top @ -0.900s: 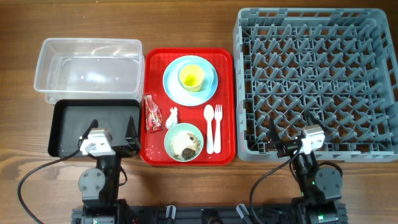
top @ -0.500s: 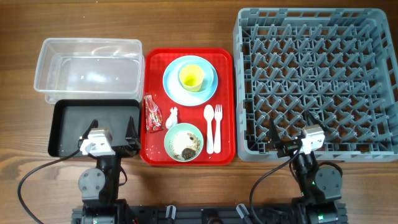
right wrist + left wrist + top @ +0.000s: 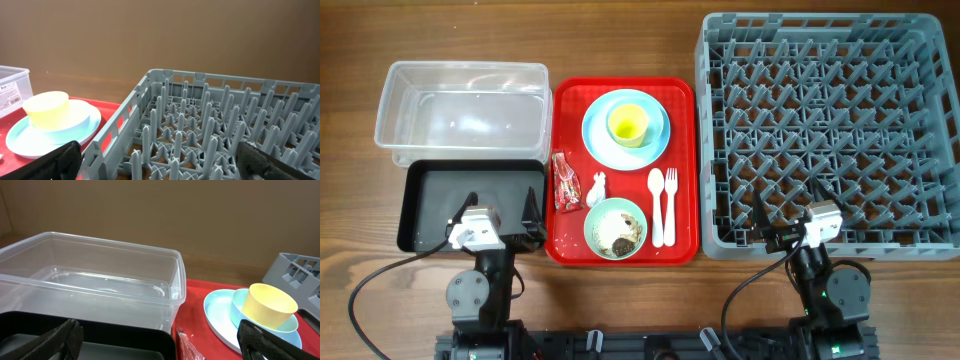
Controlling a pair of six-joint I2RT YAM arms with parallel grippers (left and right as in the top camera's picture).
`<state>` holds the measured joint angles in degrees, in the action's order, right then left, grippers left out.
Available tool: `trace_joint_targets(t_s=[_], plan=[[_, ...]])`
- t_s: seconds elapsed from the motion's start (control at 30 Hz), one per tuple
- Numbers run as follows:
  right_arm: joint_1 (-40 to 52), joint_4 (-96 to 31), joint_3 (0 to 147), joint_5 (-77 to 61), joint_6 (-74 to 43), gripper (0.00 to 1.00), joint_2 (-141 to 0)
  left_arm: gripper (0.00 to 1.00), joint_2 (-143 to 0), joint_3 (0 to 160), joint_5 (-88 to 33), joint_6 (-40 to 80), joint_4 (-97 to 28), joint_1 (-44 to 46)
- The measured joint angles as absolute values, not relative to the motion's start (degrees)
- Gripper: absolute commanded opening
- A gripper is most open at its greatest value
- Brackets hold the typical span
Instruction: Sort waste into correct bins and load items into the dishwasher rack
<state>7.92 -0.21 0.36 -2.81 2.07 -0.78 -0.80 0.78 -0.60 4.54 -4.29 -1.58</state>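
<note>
On the red tray (image 3: 572, 105), a yellow cup (image 3: 628, 122) sits in a pale blue bowl (image 3: 239, 311) on the light blue plate (image 3: 600, 142). Below it, a mint bowl (image 3: 592, 222) holds rice with brown bits (image 3: 618, 233). A red wrapper (image 3: 563, 182) and a white paper scrap (image 3: 596, 188) lie at the tray's left. The white spoon (image 3: 657, 208) and fork (image 3: 670, 198) lie at its right. My left gripper (image 3: 501, 212) hangs open over the black bin (image 3: 435, 195), in front of the clear bin (image 3: 460, 110). My right gripper (image 3: 790, 210) is open at the near edge of the grey dishwasher rack (image 3: 830, 20). Both are empty.
The tray lies between the two bins on the left and the rack on the right. Both bins hold nothing and no dishes stand among the rack's pegs (image 3: 210, 145). Wooden tabletop (image 3: 350, 150) surrounds everything, and a brown wall (image 3: 150, 210) stands behind.
</note>
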Motion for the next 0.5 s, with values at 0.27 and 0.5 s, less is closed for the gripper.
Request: trace_joint_targets(t_s=[0.27, 0.5], plan=[[7.92, -0.21, 0.36, -2.81, 2.07, 1.00, -0.78, 1.00, -0.78, 0.78, -0.60, 4.54, -4.29, -1.58], [7.92, -0.21, 0.34, -2.81, 2.07, 1.00, -0.78, 1.00, -0.78, 0.78, -0.60, 4.54, -4.32, -1.58]])
